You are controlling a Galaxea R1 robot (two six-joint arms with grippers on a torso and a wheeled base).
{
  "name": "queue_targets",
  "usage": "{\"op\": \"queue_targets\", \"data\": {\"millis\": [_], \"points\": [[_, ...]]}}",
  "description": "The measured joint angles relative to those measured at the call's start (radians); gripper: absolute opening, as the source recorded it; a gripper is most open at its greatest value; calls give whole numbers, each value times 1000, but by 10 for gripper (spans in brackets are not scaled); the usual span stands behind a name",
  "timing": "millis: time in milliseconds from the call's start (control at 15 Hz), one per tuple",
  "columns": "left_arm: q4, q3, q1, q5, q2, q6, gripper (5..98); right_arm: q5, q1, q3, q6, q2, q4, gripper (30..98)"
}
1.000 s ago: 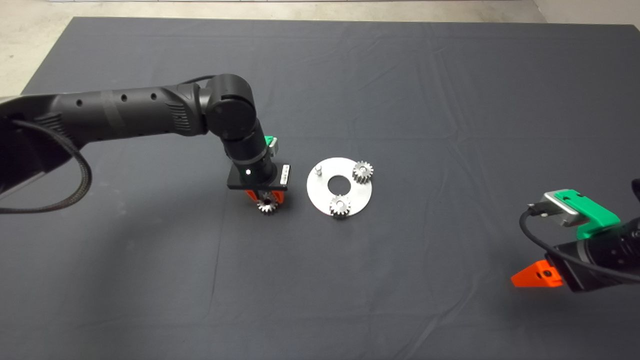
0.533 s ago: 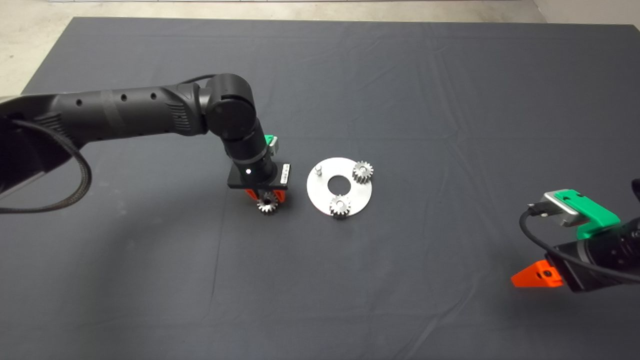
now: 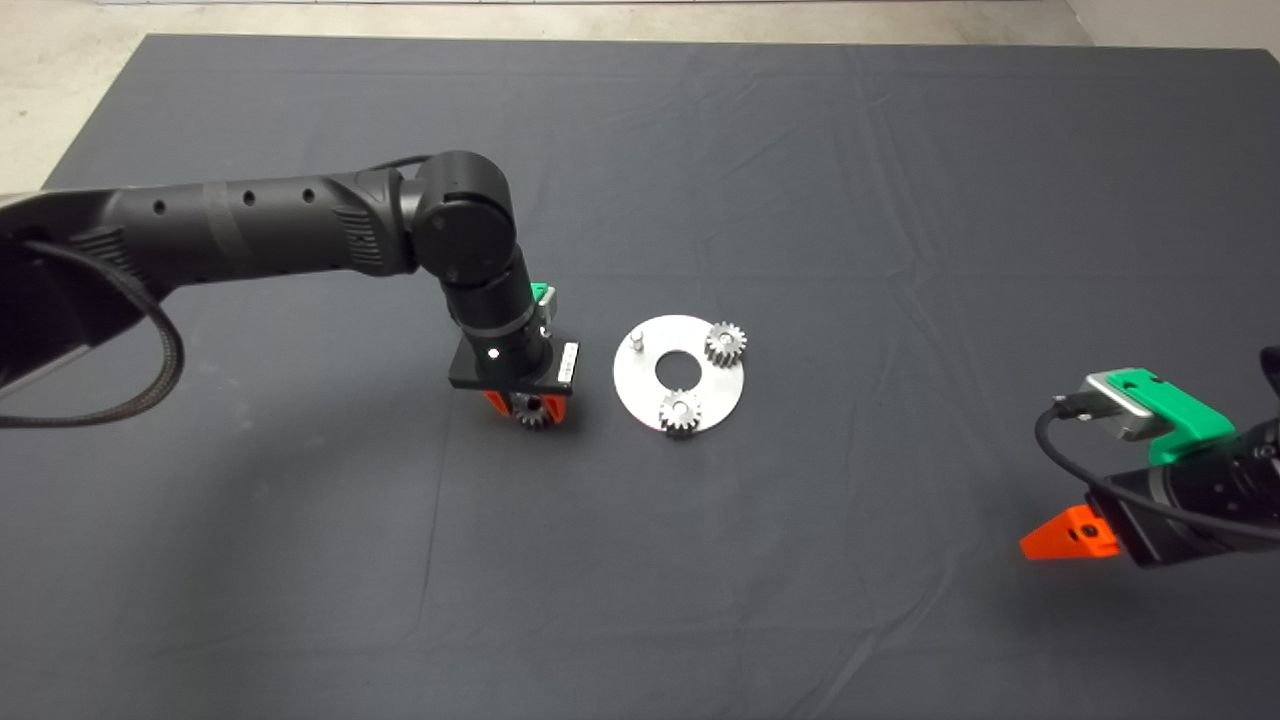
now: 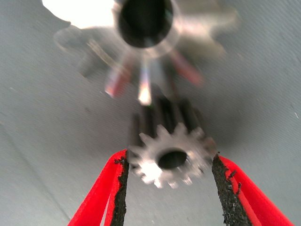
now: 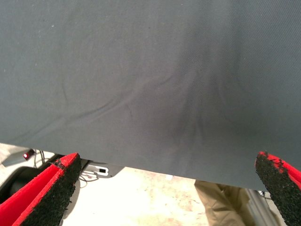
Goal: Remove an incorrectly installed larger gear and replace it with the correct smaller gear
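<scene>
A gear is being gripped by the left gripper (image 3: pixel 529 404) beside the round plate.

The smaller gear (image 4: pixel 170 159) is being held between the black pads (image 4: pixel 121 188), which are closed on its teeth, just left of the silver plate (image 3: pixel 638 388). Two more gears (image 3: pixel 680 411) are being carried by the plate. The right gripper (image 5: pixel 164 188) is being kept wide open and empty at the mat's (image 3: pixel 800 180) right edge.

We get a clear view of the smaller gear (image 3: pixel 533 413) under the left hand (image 3: pixel 527 405), and the blurry metal thing (image 4: pixel 143 28) beyond it gets cut off.
</scene>
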State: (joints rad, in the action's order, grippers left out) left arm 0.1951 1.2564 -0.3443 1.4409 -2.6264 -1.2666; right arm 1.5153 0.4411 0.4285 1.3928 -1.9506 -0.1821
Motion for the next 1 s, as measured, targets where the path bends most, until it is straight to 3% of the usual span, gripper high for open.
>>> {"op": "queue_targets", "data": {"millis": [667,1000], "points": [[-11,1,-14,0,0,0,434,1,0,0,-5,4,0,978],[-12,7,-14,-1,-3,0,511,1,0,0,-5,5,0,978]]}}
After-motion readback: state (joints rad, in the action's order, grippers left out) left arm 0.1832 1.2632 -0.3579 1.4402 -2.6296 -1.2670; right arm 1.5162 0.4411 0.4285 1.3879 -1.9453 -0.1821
